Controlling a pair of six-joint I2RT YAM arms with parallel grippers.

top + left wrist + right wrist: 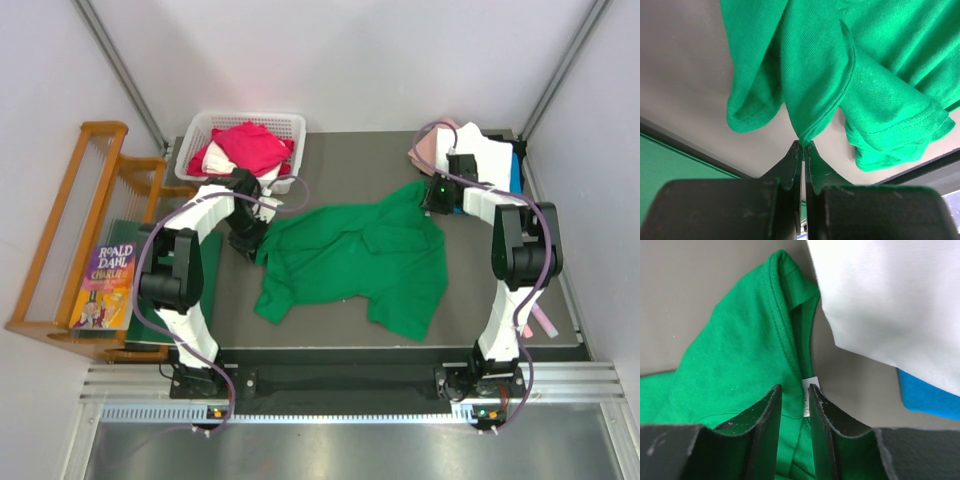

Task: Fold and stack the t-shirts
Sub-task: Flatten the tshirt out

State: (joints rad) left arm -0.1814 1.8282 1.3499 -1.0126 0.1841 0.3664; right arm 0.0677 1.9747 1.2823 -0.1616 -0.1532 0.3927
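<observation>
At the far left a wooden rack [55, 220] holds a book [105, 288], with a dark green mat [213, 262] just beside it. Behind, a white basket [290, 122] carries a red t-shirt [248, 145]. The left gripper [803, 146], pressed together, pinches a fold of the green t-shirt [360, 260], which sprawls crumpled across the middle of the table [330, 170]. The right gripper [794, 390] is closing on its collar by the white label [810, 385], crowded by the white t-shirt [890, 300] and blue t-shirt [930, 397] stacked at the right edge
</observation>
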